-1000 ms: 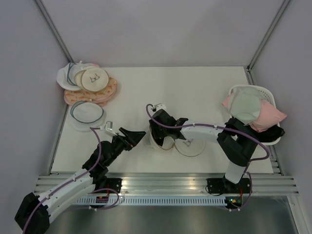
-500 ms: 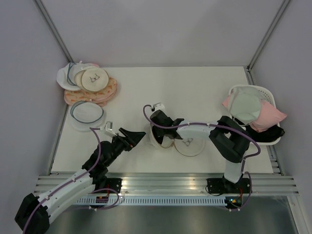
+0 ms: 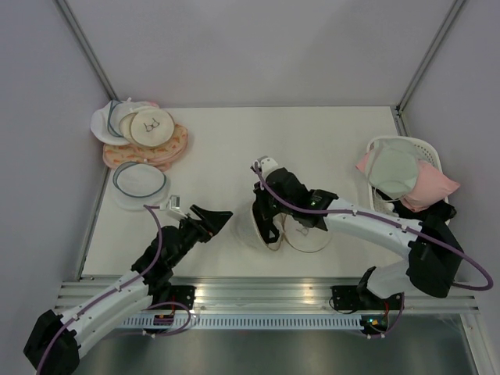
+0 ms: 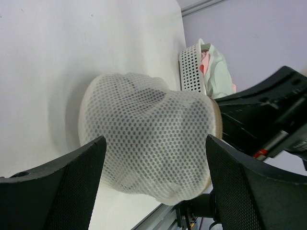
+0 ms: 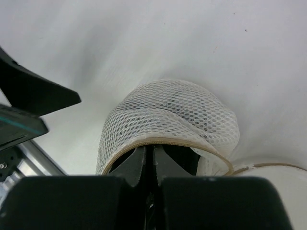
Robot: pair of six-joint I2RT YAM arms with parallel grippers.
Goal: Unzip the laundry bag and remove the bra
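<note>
The laundry bag [image 3: 255, 225], a cream mesh dome with a tan zipper rim, sits mid-table with its flap [image 3: 311, 234] lying open to the right. My right gripper [image 3: 268, 226] reaches into the opening. In the right wrist view its tips [image 5: 154, 147] are shut just under the rim of the bag [image 5: 172, 108], pinching the dark fabric of the bra [image 5: 188, 153]; most of the bra is hidden inside. My left gripper [image 3: 221, 219] is open just left of the bag. Its wrist view shows the bag [image 4: 144, 129] ahead of the wide-apart gripper [image 4: 154, 143], untouched.
A white basket [image 3: 428, 147] with pale green and pink garments stands at the right edge, also in the left wrist view [image 4: 191, 67]. A pile of pink and cream pouches [image 3: 144, 133] and a flat white disc [image 3: 139, 180] lie at the back left.
My right gripper has shut inside the bag's opening. The right arm's elbow swung out to the right, and the gripper shifted slightly right. The left arm stayed put.
</note>
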